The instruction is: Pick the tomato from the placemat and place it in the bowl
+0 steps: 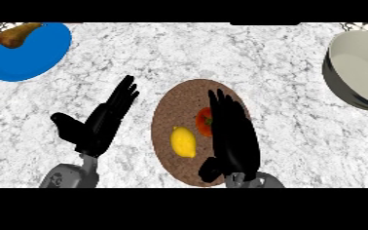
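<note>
A red tomato [204, 121] lies on the brown round placemat [179, 102], partly hidden by my right hand [233, 139]. That hand is over the mat's right side with straight fingers pointing away, its edge against or just above the tomato. A grey bowl [348, 70] with a pale inside stands at the far right edge, cut off by the view. My left hand [101, 122] rests open on the counter left of the mat, fingers up.
A yellow lemon [184, 142] lies on the placemat just left of and below the tomato. A blue plate [32, 53] with a brown pear [18, 34] sits at the top left. Marble counter [287, 126] lies between mat and bowl.
</note>
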